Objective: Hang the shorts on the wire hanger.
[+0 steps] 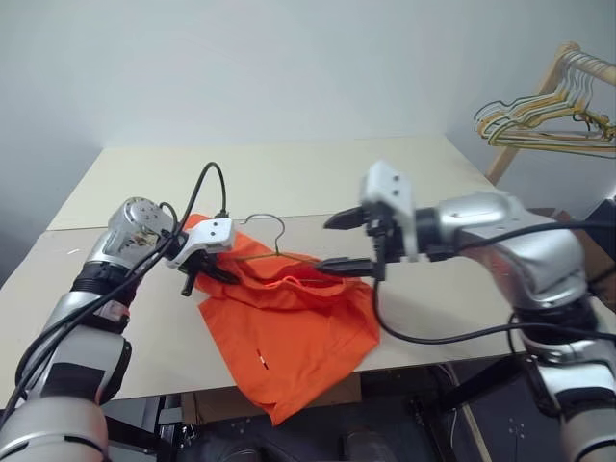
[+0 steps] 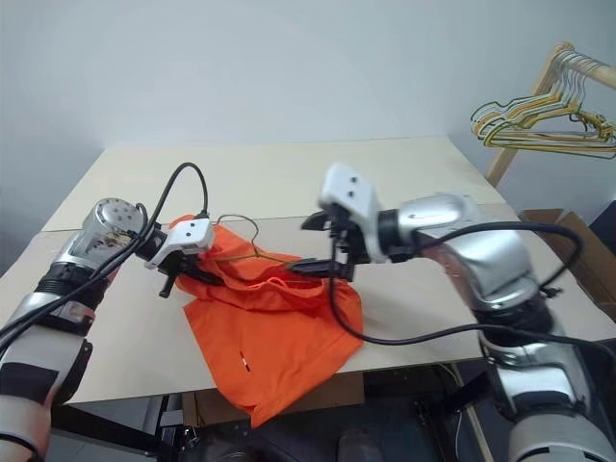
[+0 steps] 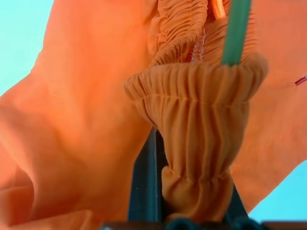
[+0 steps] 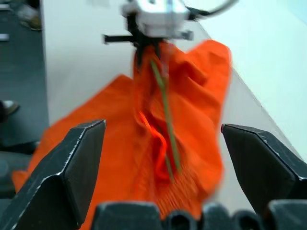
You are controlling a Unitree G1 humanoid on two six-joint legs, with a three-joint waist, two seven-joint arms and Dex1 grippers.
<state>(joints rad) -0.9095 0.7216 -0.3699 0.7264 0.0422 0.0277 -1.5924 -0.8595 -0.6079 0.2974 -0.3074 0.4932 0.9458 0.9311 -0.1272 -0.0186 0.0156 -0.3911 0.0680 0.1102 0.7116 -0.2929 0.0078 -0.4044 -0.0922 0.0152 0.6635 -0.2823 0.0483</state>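
On the pale tabletop point(image 1: 289, 183), near its front edge, the shorts point(image 1: 289, 337) lie spread, bright orange, with their lower part hanging over the edge; a tiny white mark shows on the fabric low down. At their upper left the left gripper point(image 1: 207, 265) has its jaws closed on the gathered elastic waistband, the bunched band lifted a little off the surface; in the left wrist view the ruched fabric sits pinched between the two black fingers point(image 3: 146, 187), and a thin greenish wire runs up out of the fold. The wire hanger point(image 1: 274, 252) lies along the top of the shorts, its curved hook point(image 1: 269, 221) standing clear above the fabric and its body partly wrapped in the cloth; how far the wire passes inside the waistband cannot be told. The right gripper point(image 1: 342, 243) hovers just to the right of the waistband, pointing toward the left gripper, its jaws spread wide and holding nothing; the lower finger is close above the orange fabric. At the far right, a bunch of yellowish wire hangers point(image 1: 544, 120) hangs from a wooden rack point(image 1: 539, 96).
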